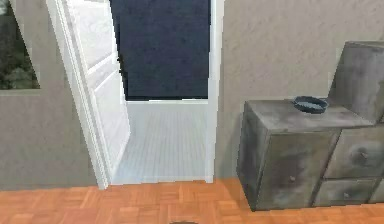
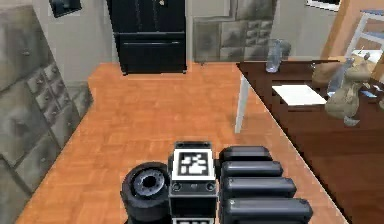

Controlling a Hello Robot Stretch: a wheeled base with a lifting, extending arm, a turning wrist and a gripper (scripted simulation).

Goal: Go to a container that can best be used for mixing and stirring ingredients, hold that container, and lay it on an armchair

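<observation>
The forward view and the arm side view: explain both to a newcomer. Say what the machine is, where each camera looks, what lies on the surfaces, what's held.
This is a wheeled robot with one extending arm and a two-finger gripper, in a simulated house. The forward view looks ahead: an open white door, and a grey cabinet with a dark bowl on top, likely the mixing container. The arm side view looks sideways: the robot's dark parts at the bottom, with the arm's segments beside a white marker. A brown table carries white paper and a glass vase. I cannot tell whether the gripper holds anything.
</observation>
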